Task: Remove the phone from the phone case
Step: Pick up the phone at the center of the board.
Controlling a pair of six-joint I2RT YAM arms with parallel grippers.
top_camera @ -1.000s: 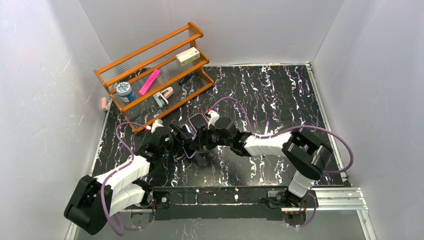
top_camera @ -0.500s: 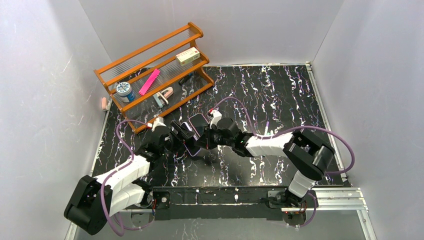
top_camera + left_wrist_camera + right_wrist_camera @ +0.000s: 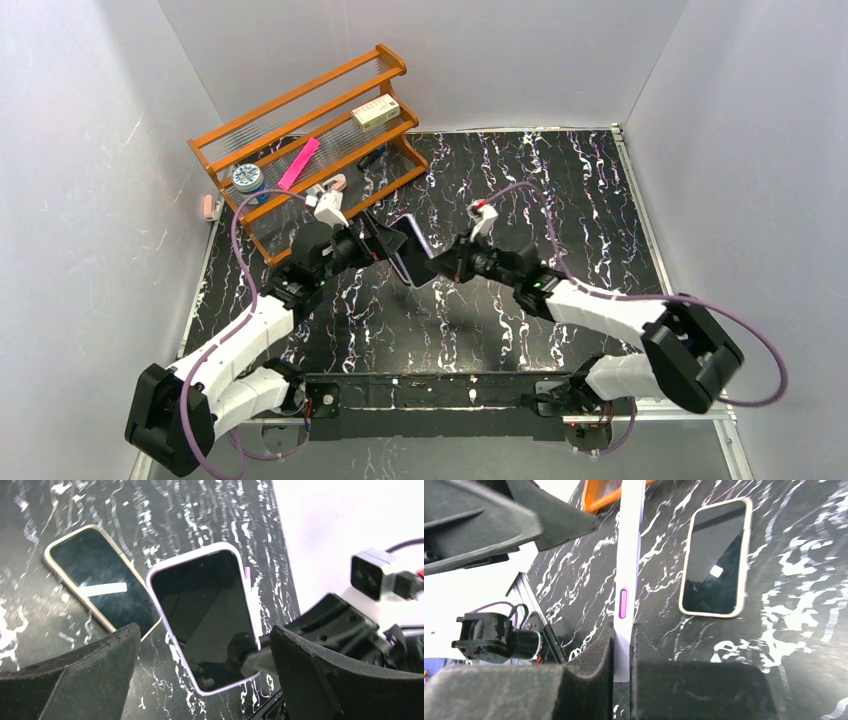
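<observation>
The phone in its lilac-white phone case [image 3: 412, 250] hangs tilted above the table, dark screen facing the left wrist camera [image 3: 205, 620]. My right gripper [image 3: 440, 268] is shut on the case's lower edge. In the right wrist view the case [image 3: 629, 555] stands edge-on between the pads, at my right gripper [image 3: 623, 630], with a purple side button showing. My left gripper [image 3: 378, 238] is open just left of the phone. Its fingers [image 3: 100, 650] stand wide on either side of the case's lower end without touching it, around my left gripper [image 3: 204, 645].
A second phone with a beige rim [image 3: 97, 580] [image 3: 716, 560] lies flat on the black marbled table [image 3: 560, 190] under the held one. An orange rack [image 3: 300, 150] with small items stands at the back left. White walls close in the sides.
My right gripper has shut on the cased phone and lifted it up and back. My left gripper has opened wider, let go and risen toward the rack.
</observation>
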